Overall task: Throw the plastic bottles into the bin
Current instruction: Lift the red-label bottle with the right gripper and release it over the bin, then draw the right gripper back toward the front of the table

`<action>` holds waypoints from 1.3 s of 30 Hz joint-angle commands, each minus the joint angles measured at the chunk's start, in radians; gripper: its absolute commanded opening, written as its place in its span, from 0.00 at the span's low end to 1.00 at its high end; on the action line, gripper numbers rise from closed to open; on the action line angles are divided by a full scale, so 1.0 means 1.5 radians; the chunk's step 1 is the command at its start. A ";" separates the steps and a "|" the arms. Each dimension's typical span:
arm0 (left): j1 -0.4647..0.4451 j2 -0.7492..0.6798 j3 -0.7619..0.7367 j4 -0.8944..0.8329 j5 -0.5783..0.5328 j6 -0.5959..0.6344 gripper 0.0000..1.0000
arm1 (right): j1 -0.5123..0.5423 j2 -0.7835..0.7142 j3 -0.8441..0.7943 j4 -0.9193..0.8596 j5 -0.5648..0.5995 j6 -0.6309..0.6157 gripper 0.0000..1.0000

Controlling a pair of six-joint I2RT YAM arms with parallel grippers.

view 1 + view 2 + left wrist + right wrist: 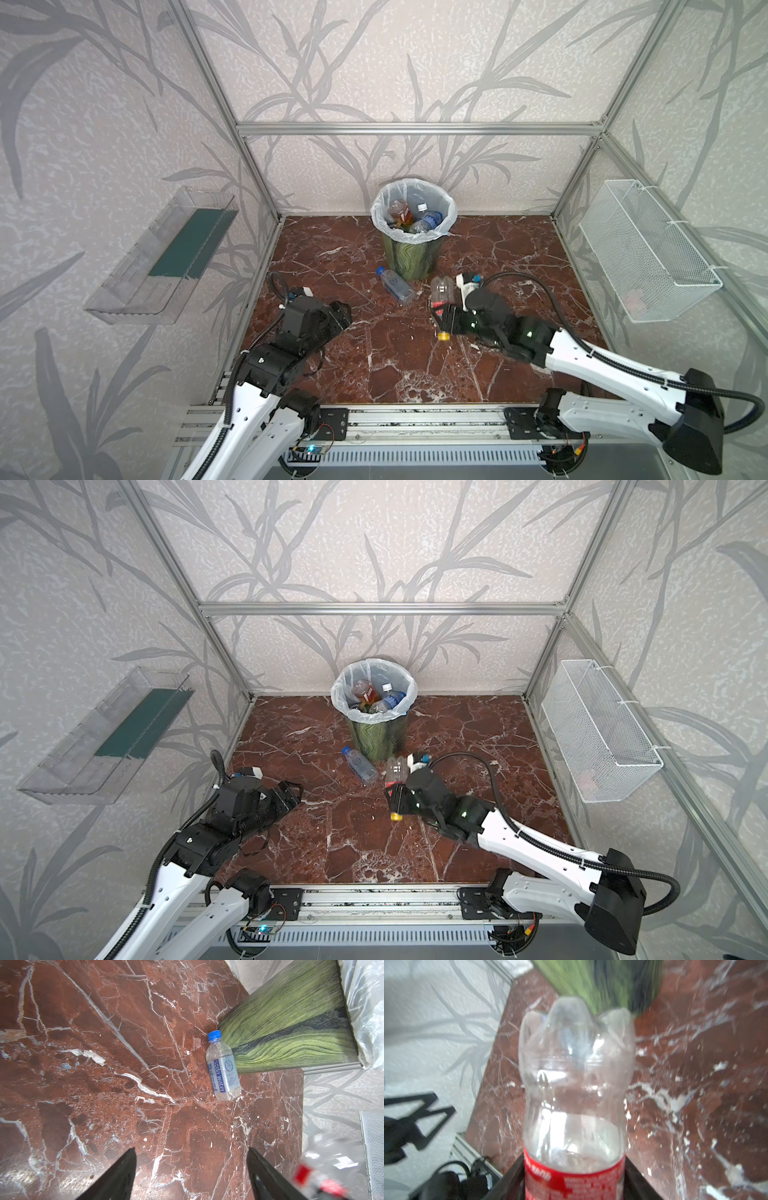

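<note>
The right tool (445,312) is clenched around the red-labelled bottle (440,291), gripping it at the label. In the right wrist view the two dark fingers (636,1180) press either side of the red band. The bottle lies lengthwise in the grip. Its yellow cap (444,336) points to 6 o'clock and its clear lobed base to 12 o'clock, toward the bin (409,259). Whether it hangs clear of the red marble tabletop (374,365) cannot be told.

The bin stands at 12 o'clock on the tabletop, its white liner (380,212) folded over the rim, and several bottles (417,218) lie inside. The gripped bottle is near the bin's 5 o'clock side.

A soda-water bottle (224,1070) with a blue cap lies flat at the bin's 7 o'clock foot, with the cap just beside the green wall.

The left tool (191,1150) is released, its jaws spread over bare marble at about 8 o'clock on the tabletop, well apart from the soda-water bottle.
</note>
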 commanded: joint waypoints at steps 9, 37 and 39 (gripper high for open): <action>0.004 0.029 0.072 -0.002 -0.004 0.000 0.83 | -0.182 0.437 0.759 -0.234 -0.130 -0.122 0.86; -0.003 0.136 -0.020 0.168 0.067 -0.026 0.86 | -0.179 -0.191 -0.186 -0.104 -0.033 0.016 0.91; -0.008 0.150 -0.024 0.188 0.063 -0.036 0.88 | -0.179 -0.203 -0.208 -0.102 -0.038 0.021 0.91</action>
